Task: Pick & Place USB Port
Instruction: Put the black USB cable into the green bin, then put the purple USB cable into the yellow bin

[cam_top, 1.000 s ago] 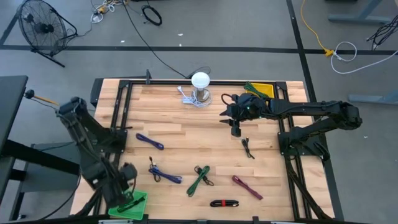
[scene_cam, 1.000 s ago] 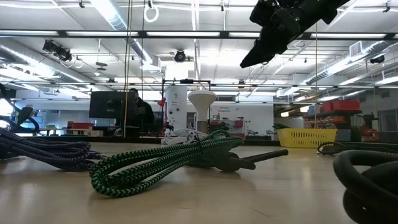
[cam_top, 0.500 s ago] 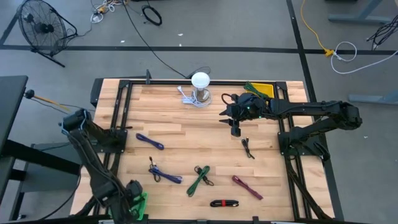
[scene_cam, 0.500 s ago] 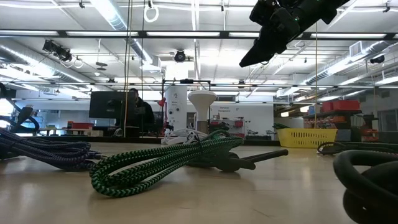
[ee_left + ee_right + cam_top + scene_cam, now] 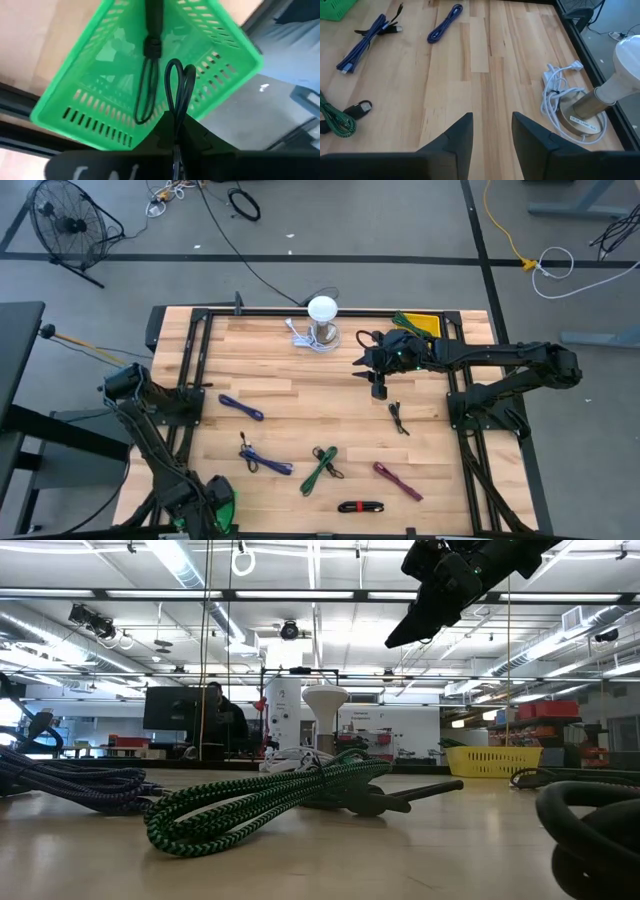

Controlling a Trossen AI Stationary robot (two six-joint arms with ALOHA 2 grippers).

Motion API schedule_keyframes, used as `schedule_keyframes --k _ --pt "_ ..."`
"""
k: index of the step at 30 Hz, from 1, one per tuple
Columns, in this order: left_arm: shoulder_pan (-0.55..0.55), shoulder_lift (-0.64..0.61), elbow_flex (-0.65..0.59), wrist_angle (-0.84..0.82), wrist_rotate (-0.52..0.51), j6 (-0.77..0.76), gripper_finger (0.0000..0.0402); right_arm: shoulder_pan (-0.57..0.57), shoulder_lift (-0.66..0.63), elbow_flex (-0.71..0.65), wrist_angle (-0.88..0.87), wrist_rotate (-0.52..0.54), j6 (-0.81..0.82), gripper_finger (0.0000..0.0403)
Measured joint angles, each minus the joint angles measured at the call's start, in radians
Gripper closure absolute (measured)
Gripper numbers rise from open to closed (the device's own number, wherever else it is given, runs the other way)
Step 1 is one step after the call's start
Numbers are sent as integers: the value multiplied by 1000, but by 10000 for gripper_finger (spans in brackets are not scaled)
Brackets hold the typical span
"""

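Hanging over the green basket (image 5: 100, 95) at the table's near-left corner, the left gripper (image 5: 176, 131) is clamped on a black cable (image 5: 176, 87), its loops dangling between the fingers above the basket's open mouth. Another black cable (image 5: 150, 60) is already lying inside the basket. In the high view the left gripper (image 5: 205, 502) is sitting right over the basket (image 5: 226, 502), mostly covering it.

Judging the step: the carry is finishing and the drop is coming due. The next move is calling for the loops to be centred over the basket floor, then the fingers parting so the cable falls clear of the rim and does not drape over the wall.

The right gripper (image 5: 376, 375) is waiting above the far-middle of the table, fingers standing apart and holding nothing, near the white lamp (image 5: 322, 320).

Counting what is lying loose on the table (image 5: 300, 395):
- two blue cables, one (image 5: 242, 408) left of centre, one (image 5: 262, 461) nearer the front
- one green cable (image 5: 321, 468)
- one maroon cable (image 5: 397, 479)
- one black-and-red cable (image 5: 361, 506) at the front edge
- one small black cable (image 5: 399, 418) below the right gripper
- one white cord (image 5: 301, 335) at the lamp's base
- one yellow basket (image 5: 420, 324) at the far-right corner
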Motion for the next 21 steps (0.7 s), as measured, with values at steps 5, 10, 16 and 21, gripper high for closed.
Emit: schedule_keyframes --k 5,10,16,21 --pt "0 1 0 -50 0 -33 345 0 0 0 -4 0 0 268" --pt "3 1 0 -68 -3 -55 304 0 0 0 -4 0 -6 268" --pt "8 1 0 -72 -11 -50 282 0 0 0 -5 0 -6 268" --pt "15 1 0 -149 10 5 281 0 0 0 -5 0 -10 268"
